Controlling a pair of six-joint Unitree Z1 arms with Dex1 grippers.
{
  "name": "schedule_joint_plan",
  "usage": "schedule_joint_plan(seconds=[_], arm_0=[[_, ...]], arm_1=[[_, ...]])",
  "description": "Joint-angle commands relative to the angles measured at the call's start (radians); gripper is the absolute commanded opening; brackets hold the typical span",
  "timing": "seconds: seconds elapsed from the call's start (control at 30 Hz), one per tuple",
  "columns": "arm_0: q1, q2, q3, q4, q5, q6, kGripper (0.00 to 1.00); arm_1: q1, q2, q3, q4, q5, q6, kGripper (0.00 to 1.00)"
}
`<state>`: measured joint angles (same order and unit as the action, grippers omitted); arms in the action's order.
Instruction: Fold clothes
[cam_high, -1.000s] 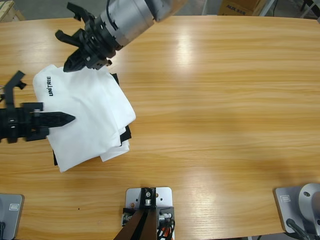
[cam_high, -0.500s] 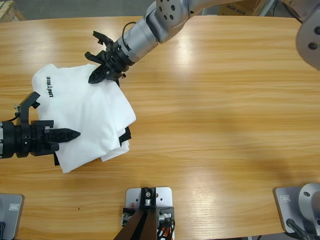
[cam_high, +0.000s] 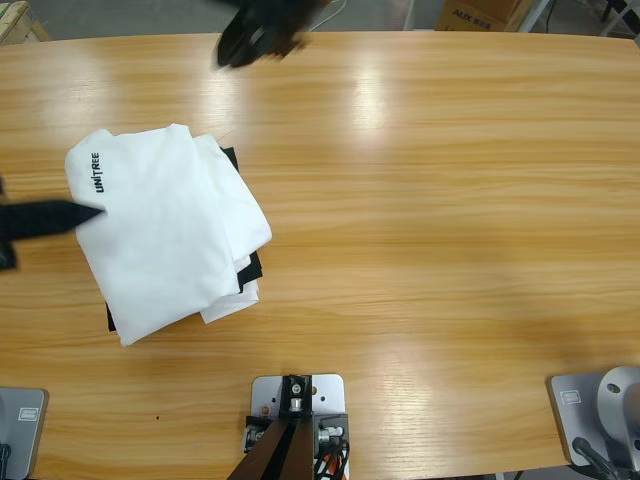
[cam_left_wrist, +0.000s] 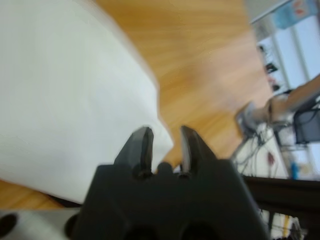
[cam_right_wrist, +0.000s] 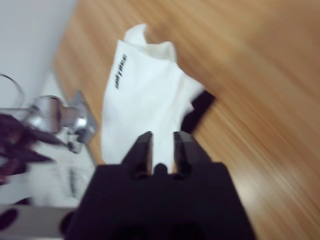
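White T-shirt (cam_high: 165, 235) lies folded into a rough slanted rectangle on the left part of the long wooden table (cam_high: 450, 200), its surface mostly smooth with a few soft creases and a bulging fold along its right edge. Small black "UNITREE" lettering (cam_high: 97, 172) runs along the upper left corner, read sideways in the high view. Layered white edges show at the lower right of the pile, and a black garment (cam_high: 250, 266) peeks out from under the shirt there, at the upper edge and at the lower left corner. The left gripper (cam_high: 45, 218) comes in from the left edge, blurred, its tip at the shirt's left edge just below the lettering; in the left wrist view its jaws (cam_left_wrist: 162, 145) stand slightly apart with nothing between them, with the white cloth (cam_left_wrist: 65, 95) spread beyond them. The right gripper (cam_high: 255, 30) is a dark blur at the top edge, well apart from the shirt; in the right wrist view its jaws (cam_right_wrist: 162, 145) stand narrowly apart on nothing, looking toward the shirt (cam_right_wrist: 142, 95) from a distance.
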<state>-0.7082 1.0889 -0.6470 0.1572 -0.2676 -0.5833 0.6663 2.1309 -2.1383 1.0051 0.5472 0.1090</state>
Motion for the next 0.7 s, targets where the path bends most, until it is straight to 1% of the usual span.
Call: schedule_joint_plan(seconds=[0.03,0.13,0.2,0.27,0.33,0.43,0.53,0.7], arm_0=[[-0.018,0.177,-0.372,0.499,0.019,0.334,0.941],[-0.08,0.308,-0.474,0.705,0.077,0.475,0.941],[-0.119,0.38,-0.563,0.819,0.103,0.554,0.941],[-0.143,0.421,-0.629,0.875,0.137,0.63,0.951],[-0.145,0.448,-0.665,0.901,0.158,0.682,0.989],[-0.15,0.469,-0.668,0.913,0.196,0.807,0.987],[-0.15,0.47,-0.637,0.913,0.243,0.918,0.987],[-0.16,0.495,-0.559,0.872,0.296,0.925,0.999]], arm_1=[[-0.013,-0.412,0.272,0.318,-0.388,-0.186,1.0],[-0.046,-0.552,0.49,0.309,-0.452,-0.231,1.0],[-0.085,-0.639,0.586,0.308,-0.487,-0.259,1.0],[-0.111,-0.701,0.633,0.313,-0.504,-0.271,1.0],[-0.119,-0.734,0.662,0.316,-0.509,-0.269,1.0],[-0.122,-0.764,0.689,0.313,-0.505,-0.25,1.0],[-0.122,-0.785,0.74,0.29,-0.504,-0.232,1.0],[-0.122,-0.869,0.816,0.275,-0.495,-0.192,1.0]])
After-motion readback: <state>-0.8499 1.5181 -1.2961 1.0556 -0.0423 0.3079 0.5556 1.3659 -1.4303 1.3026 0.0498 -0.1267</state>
